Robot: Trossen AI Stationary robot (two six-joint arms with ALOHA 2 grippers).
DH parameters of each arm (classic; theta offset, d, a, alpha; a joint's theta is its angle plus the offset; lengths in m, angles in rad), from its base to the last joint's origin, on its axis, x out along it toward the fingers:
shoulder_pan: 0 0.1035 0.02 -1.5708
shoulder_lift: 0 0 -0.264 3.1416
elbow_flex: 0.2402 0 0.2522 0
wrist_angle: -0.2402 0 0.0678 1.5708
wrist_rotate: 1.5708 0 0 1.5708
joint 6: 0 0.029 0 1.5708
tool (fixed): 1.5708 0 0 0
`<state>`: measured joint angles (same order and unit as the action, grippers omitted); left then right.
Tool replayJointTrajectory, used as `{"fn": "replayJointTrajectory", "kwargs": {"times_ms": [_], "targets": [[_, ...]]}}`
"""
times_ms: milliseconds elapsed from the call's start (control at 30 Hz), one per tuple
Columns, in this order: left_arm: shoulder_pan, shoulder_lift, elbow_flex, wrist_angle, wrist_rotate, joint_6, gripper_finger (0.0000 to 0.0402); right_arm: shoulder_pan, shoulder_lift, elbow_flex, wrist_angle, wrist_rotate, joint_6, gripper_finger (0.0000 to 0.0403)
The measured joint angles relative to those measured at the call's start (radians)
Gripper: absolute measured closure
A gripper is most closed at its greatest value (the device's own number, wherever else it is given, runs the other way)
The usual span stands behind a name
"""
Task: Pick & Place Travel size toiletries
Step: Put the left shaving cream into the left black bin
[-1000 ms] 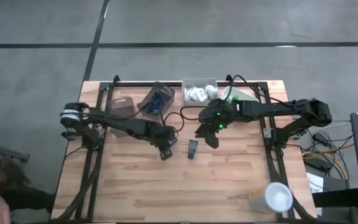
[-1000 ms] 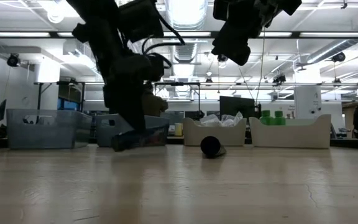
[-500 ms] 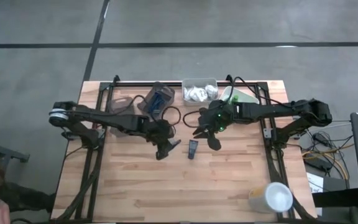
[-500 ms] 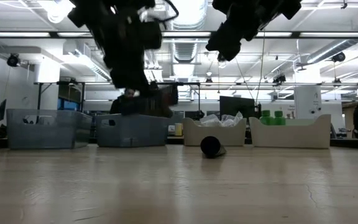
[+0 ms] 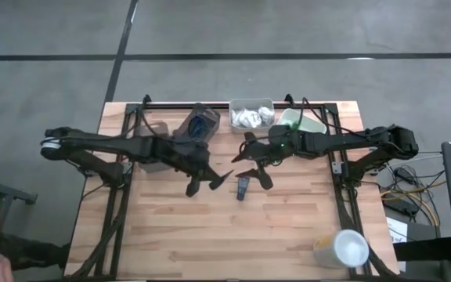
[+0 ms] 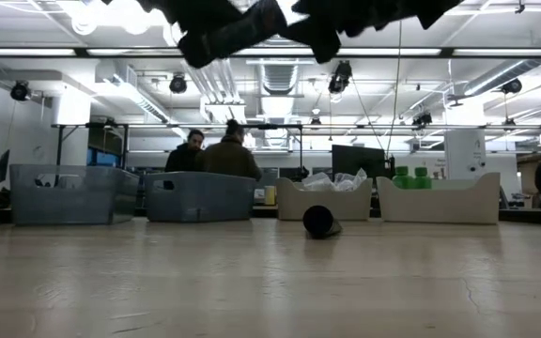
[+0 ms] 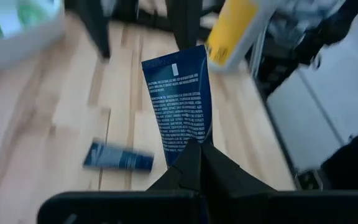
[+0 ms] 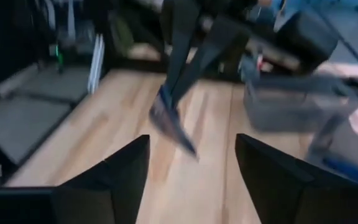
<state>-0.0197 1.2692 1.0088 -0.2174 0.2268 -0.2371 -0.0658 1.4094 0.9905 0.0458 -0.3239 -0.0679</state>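
Navy tube (image 7: 179, 106) pinched near its cap end in the left tool (image 5: 207, 182), fingers pressed together on it; printed face toward the wrist camera, crimped end pointing away. In the high view the tube (image 5: 221, 179) sticks out sideways, lifted clear above the counter (image 5: 288, 235). Held near the cap probably because that leaves the flat end free to grasp

Second navy tube (image 5: 243, 187) lies flat on the wood just beside the first, near centre; in the low view (image 6: 320, 222) it shows end-on as a dark round shape

Right tool (image 5: 254, 162) hangs over the counter close by, fingers (image 8: 272, 180) spread and holding nothing; likely lined up for the tube in the left tool

Along the far edge: two grey bins (image 5: 153, 132), (image 5: 198, 124), the second with dark tubes inside; a white tray (image 5: 250, 103) of crinkly packets (image 5: 249, 118); a tray with green bottles (image 6: 413, 176). Judged sorted by kind, so the lifted tube probably goes to the second grey bin

Large white cup (image 5: 343, 249) at the near right corner. Light wood plank top on a black frame. Behind: open workshop, strip lights, two people (image 6: 216, 158) standing far off
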Motion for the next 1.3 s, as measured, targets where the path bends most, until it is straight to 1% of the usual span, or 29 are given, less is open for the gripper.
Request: {"fn": "replayJointTrajectory", "kwargs": {"times_ms": [133,167,233,333,400,467,533,633,733,867,967,1067,1133,1300], "targets": [[0.0,-0.01,0.0,0.135,0.0,-0.008,0.0399,-0.004,0.0,0.0,0.148,-0.001,0.125,0.0155],[0.0,-0.012,0.0,0.171,0.0,-0.008,0.0399,-0.007,0.0,0.0,0.18,-0.013,0.145,0.0153],[0.0,-0.015,0.0,0.225,0.0,-0.008,0.04,-0.016,0.0,0.0,0.234,-0.072,0.175,0.0152],[0.0,-0.025,0.0,0.277,0.0,-0.009,0.04,-0.026,0.0,0.0,0.295,-0.179,0.219,0.0161],[0.0,-0.036,0.0,0.304,0.0,-0.009,0.0399,-0.03,0.0,0.001,0.316,-0.227,0.245,0.0171],[0.0,-0.047,0.0,0.326,0.0,-0.007,0.0399,-0.032,0.0,0.001,0.341,-0.252,0.268,0.0181],[0.001,-0.056,0.001,0.358,-0.006,0.004,0.04,-0.033,0.0,0.001,0.38,-0.253,0.276,0.0192],[0.006,-0.06,0.001,0.389,-0.009,0.022,0.0399,-0.034,0.0,0.002,0.426,-0.253,0.271,0.0212],[0.01,-0.062,0.002,0.386,-0.007,0.029,0.0399,-0.034,0.0,0.002,0.453,-0.251,0.251,0.0241],[0.013,-0.062,0.001,0.386,-0.005,0.042,0.04,-0.034,0.001,0.002,0.459,-0.243,0.244,0.0293],[0.014,-0.062,0.001,0.385,-0.005,0.052,0.0399,-0.034,0.001,0.002,0.459,-0.215,0.24,0.0337],[0.017,-0.062,0.002,0.382,-0.005,0.062,0.0398,-0.037,0.002,0.002,0.459,-0.219,0.254,0.0377],[0.021,-0.063,0.002,0.381,-0.004,0.063,0.0398,-0.039,0.002,0.002,0.456,-0.219,0.27,0.0387],[0.025,-0.063,0.001,0.334,-0.009,0.042,0.0386,-0.04,0.002,0.003,0.383,-0.218,0.284,0.0392]]}}
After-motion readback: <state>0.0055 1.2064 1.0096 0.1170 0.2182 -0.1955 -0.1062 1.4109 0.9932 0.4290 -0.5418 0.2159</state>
